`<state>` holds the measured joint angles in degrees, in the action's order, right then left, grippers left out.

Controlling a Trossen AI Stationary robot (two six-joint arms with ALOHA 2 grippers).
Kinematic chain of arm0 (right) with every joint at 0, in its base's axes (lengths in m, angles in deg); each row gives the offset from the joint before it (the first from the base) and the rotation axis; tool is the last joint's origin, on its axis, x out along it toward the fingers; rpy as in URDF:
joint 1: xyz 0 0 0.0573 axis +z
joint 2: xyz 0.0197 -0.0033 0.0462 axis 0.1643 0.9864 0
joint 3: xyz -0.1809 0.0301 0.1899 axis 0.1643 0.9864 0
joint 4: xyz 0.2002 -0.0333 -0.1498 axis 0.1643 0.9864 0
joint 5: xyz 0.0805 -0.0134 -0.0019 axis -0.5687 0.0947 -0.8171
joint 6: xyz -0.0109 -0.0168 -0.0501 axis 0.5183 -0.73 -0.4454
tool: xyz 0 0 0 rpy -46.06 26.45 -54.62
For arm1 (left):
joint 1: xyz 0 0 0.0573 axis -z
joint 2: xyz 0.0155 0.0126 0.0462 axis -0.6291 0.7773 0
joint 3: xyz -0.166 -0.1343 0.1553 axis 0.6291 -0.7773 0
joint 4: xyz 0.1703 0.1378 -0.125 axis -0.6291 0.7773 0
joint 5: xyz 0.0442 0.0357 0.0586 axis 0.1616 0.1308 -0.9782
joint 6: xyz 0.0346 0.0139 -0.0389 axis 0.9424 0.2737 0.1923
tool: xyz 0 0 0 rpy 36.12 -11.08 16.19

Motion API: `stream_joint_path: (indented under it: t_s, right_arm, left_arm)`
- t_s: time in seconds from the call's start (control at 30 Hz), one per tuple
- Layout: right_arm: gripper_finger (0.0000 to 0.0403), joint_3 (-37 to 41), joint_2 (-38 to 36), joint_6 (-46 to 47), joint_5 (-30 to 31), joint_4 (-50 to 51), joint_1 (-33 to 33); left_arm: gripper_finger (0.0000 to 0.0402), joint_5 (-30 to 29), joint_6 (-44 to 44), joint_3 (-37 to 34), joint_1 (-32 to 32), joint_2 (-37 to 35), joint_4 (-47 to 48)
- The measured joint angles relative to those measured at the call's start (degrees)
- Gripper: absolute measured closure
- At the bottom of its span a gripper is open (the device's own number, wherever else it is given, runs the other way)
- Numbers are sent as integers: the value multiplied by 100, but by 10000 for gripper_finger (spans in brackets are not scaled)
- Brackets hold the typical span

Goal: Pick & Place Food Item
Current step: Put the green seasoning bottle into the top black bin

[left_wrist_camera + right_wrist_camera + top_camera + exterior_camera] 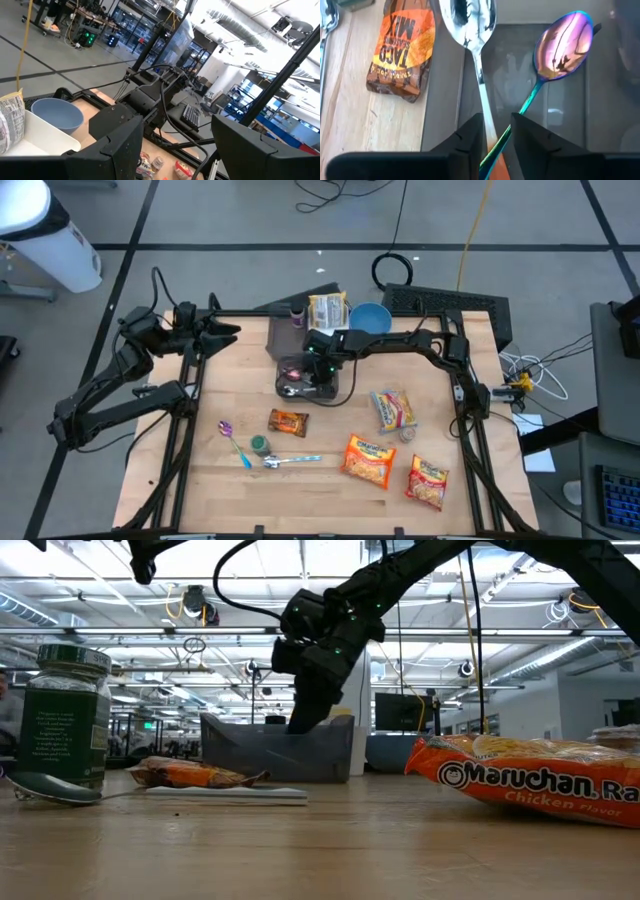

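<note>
My right gripper (318, 372) reaches down into a dark grey bin (290, 385) at the table's middle; it also shows in the low view (305, 715). It is opening around a silver spoon (470, 30). An iridescent purple spoon (564, 42) lies in the bin, and its handle also runs between the fingers. A Taco Mix packet (287, 422) lies flat on the table just near of the bin. My left gripper (222, 332) is open and empty at the far left, above the table edge. My right gripper is opening, with the silver spoon's handle (489, 127) between its two fingers, coming from above. The spoon runs on along the fingers, its bowl inside the bin. The purple spoon's handle (506, 134) crosses in the same gap; whether it is held, I cannot tell.
Ramen packets (368, 458) (428, 480) (393, 410) lie at the near right. A jar (260, 444), a silver spoon (290, 461) and a purple spoon (232, 438) lie at the near left. A blue bowl (370, 318) and a snack bag (328, 310) stand far of the bin.
</note>
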<state>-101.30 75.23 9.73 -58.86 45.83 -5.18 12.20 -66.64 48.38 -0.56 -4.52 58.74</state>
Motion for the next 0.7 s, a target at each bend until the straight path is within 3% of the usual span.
stream_joint_path:
  t_s: [0.37,0.7]
  right_arm:
    - [294,0,-25,922,284,-510,-72]
    - [294,4,-624,1534,277,-1237,-186]
  left_arm:
    - [160,17,13,0,-2,0,168]
    - [160,20,-63,53,-2,-39,122]
